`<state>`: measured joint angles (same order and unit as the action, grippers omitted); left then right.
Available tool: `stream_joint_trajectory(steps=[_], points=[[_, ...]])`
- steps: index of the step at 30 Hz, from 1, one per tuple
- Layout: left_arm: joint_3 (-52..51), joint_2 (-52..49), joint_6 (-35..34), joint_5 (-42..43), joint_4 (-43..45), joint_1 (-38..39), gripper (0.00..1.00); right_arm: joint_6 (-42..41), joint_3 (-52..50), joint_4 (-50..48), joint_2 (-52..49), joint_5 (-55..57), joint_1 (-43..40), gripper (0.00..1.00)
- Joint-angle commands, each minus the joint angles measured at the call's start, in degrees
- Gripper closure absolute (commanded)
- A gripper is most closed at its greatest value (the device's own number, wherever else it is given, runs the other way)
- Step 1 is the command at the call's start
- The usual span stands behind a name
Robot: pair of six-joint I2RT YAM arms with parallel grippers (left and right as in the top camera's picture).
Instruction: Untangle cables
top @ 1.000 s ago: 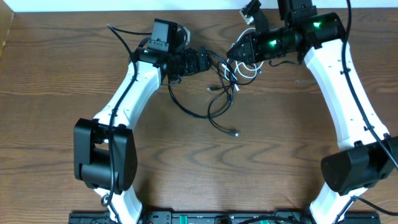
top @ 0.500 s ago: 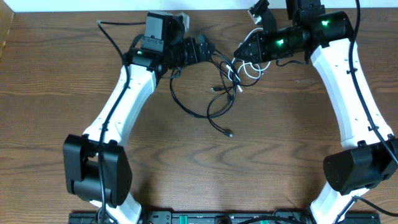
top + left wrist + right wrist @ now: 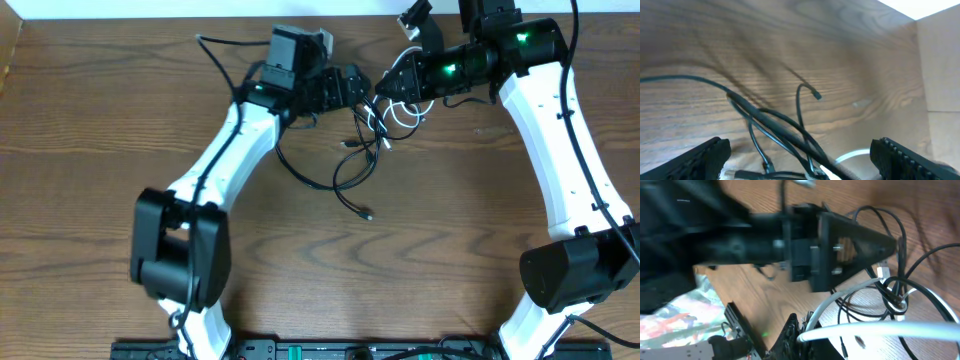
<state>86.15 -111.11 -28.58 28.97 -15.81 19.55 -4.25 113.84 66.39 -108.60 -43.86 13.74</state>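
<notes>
Tangle of thin black cords (image 3: 345, 170) and one white cord (image 3: 402, 118) is hanging in the air over the wooden desk. The left end effector (image 3: 800, 149) is hovering there, fingers apart; the right end effector (image 3: 384, 88) seems to be clamping the white cord. Separation is only beginning; left next needs a black strand.

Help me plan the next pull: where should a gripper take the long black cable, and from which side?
Probably its loose tail just behind the plug end, from the left with jaws across the cord. There the black cable dangles alone above the table, away from the tangle between left gripper and right gripper, so nothing else should get pinched.
</notes>
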Motion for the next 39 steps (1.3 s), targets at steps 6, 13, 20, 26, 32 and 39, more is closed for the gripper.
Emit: stream_joint_trajectory(steps=[6,13,20,26,32,39], points=[[0.96,-6.08,-3.04,-1.40,0.46,0.52,0.44,0.68,2.43,-0.83,2.19,-4.37,-0.24,0.99],[0.96,-8.33,-2.99,-6.08,-3.87,0.52,0.92,0.68,7.37,-0.83,5.81,-4.35,-2.73,0.99],[0.96,-8.35,-1.49,-9.22,-7.10,0.46,0.93,0.63,9.44,-0.87,10.21,-4.59,-7.56,0.99],[0.96,-8.35,-1.49,-12.15,-8.68,0.46,0.92,-0.92,9.44,-2.97,14.56,-4.81,-12.70,0.99],[0.98,-8.20,-0.20,-12.11,-8.76,0.42,0.93,-1.03,9.40,-3.06,16.63,-3.58,-15.85,0.99],[0.98,-1.86,4.96,-10.60,-9.49,0.39,0.93,1.14,9.05,1.60,11.80,-0.66,-12.52,0.75]])
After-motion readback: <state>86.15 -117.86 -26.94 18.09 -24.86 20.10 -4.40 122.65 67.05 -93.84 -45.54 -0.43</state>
